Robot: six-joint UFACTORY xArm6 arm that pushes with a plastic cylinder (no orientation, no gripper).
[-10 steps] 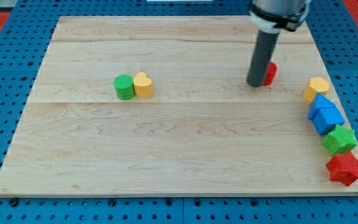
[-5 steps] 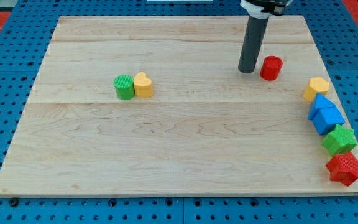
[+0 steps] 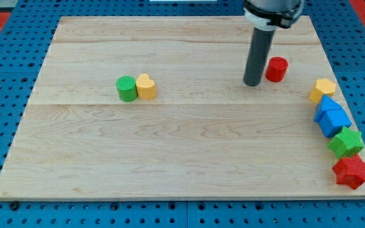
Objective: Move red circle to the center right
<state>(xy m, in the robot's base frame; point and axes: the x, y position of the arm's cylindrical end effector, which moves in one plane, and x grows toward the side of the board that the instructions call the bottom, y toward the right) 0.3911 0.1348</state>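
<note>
The red circle point(image 3: 275, 69) stands on the wooden board point(image 3: 170, 145) at the upper right. My tip point(image 3: 252, 83) rests on the board just to the left of the red circle and slightly lower in the view, with a narrow gap between them. The dark rod rises from the tip to the view's top.
A green circle point(image 3: 126, 88) and a yellow heart point(image 3: 146, 86) touch each other left of centre. Along the right edge stand a yellow block point(image 3: 322, 90), two blue blocks point(image 3: 331, 116), a green block point(image 3: 346, 142) and a red star point(image 3: 351, 171).
My tip moved off the red circle's left side toward the view's top, then came back down a little. The red circle now shows in full and has barely moved.
</note>
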